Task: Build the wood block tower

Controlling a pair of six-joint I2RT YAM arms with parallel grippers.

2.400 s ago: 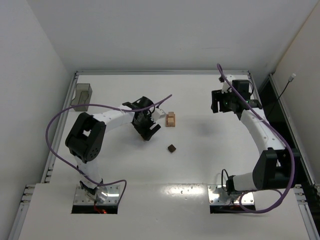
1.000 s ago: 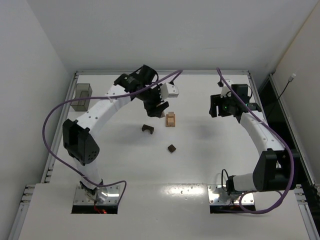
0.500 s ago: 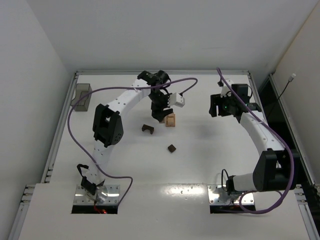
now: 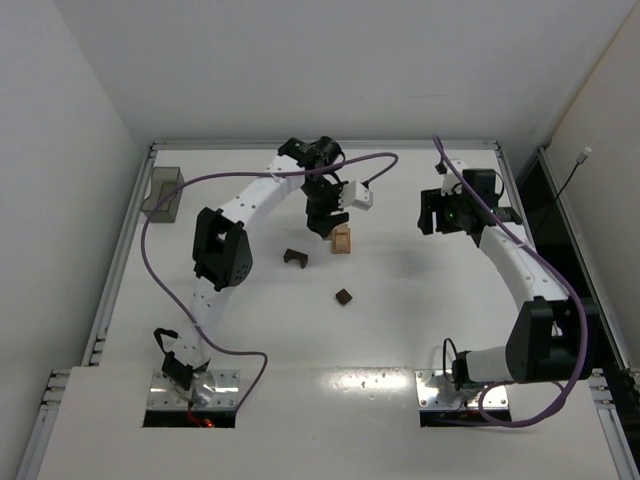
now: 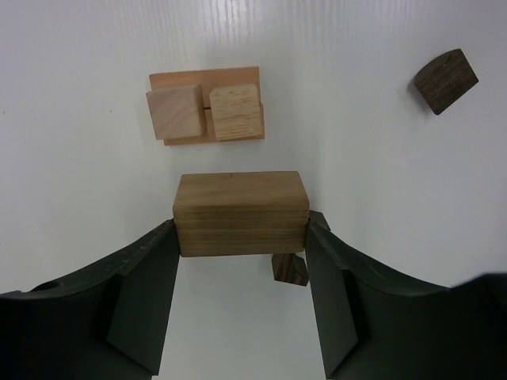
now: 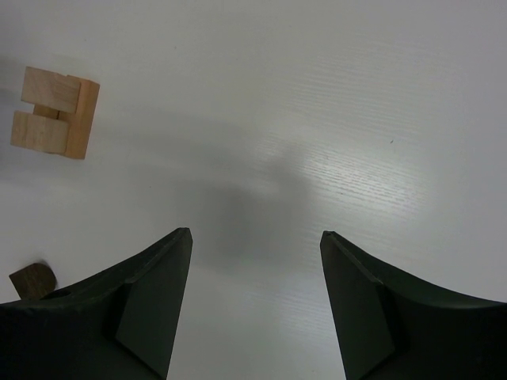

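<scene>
Desk: I see a white desk (image 4: 400,300) with a low rim around it. In the wrist views its surface shows a fine straight grain.
Room: plain white walls (image 4: 300,70) close the desk on the far side and on the left.
Bin: a translucent grey bin (image 4: 163,193) stands by the far left corner, well apart from the blocks.
Tower place: the wood block tower (image 4: 342,239) stands near the middle of the desk, a little to the far side, just beside my left hand (image 4: 322,222).
Tower build: a flat light tan plate lies on the desk with two light cubes on it, side by side, and a thin gap between them.
Tower axis: from above, the long side of the plate runs from the near edge toward the far edge, and the cubes follow this line.
Left hand: it is clenched on a tan bar (image 5: 240,214), one finger on each short end.
Bar axis: its long side lies parallel to the long side of the plate, and the bar is close to the tower but apart from it.
Right hand: my right hand (image 6: 253,301) is released, fingers wide apart over bare desk, well apart from the tower.
Loose blocks: a dark arch block (image 4: 295,258) lies near the tower on its near left, and a small dark block (image 4: 344,296) lies nearer to the bases.
</scene>
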